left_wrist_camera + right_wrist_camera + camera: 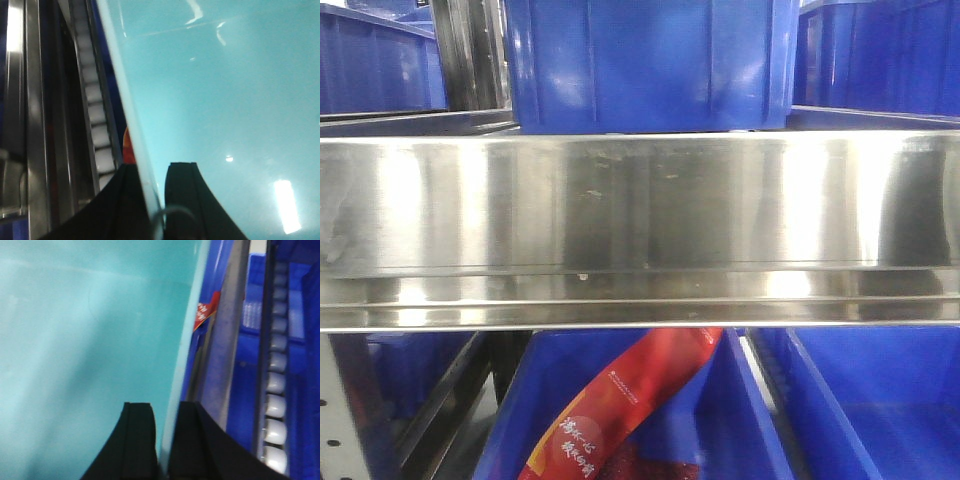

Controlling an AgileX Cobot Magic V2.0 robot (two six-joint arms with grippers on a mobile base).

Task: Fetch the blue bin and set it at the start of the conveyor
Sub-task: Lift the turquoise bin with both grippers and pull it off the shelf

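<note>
L gripper (150,199) & R gripper (164,440) each pinch opposite blue bin (225,100) walls, rims running 6 to 12; two-sided hold prob. keeps it level.

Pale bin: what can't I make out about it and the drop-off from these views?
Left wrist: the pale bin overruns the frame; its far walls and what it rests on are cut off. The left claw straddles its rim.
Right wrist: same, blurred, beside the right claw.
Front: neither pale bin nor claws show; the rail fills the middle.
Conveyor: in no view.
</note>
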